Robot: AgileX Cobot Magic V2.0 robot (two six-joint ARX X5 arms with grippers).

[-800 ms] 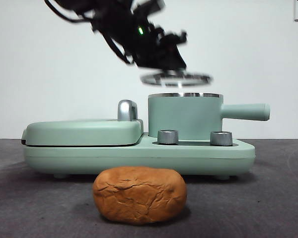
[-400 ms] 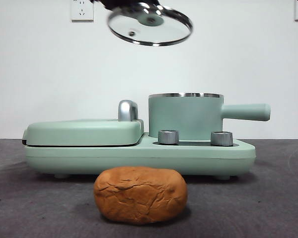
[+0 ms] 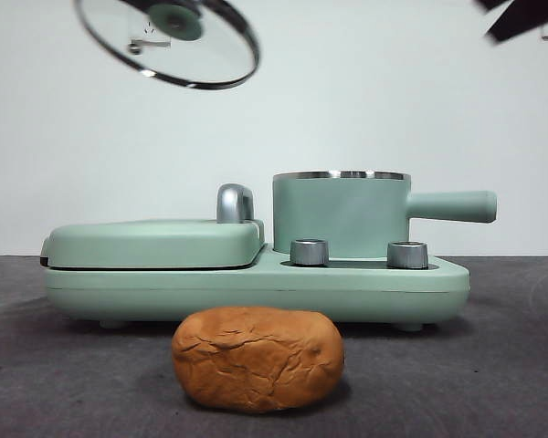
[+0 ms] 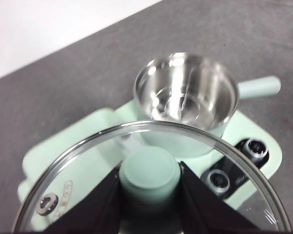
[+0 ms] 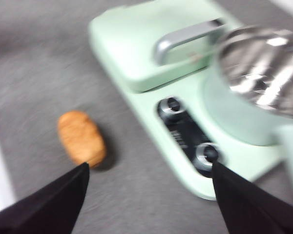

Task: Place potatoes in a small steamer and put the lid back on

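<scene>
Bright, even light; right wrist view motion-blurred, glare inside the small steamer (image 4: 185, 95).

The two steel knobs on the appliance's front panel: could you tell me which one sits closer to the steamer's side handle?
The right-hand knob in the front view, just below the handle; the other knob sits towards the griddle cover.

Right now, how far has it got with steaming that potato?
Not started: the lid is off; the steamer stands open and empty. In hand: the left tool holds the lid by its knob, aloft. Left: the potato lies on the table, and the open right tool hovers above.
</scene>
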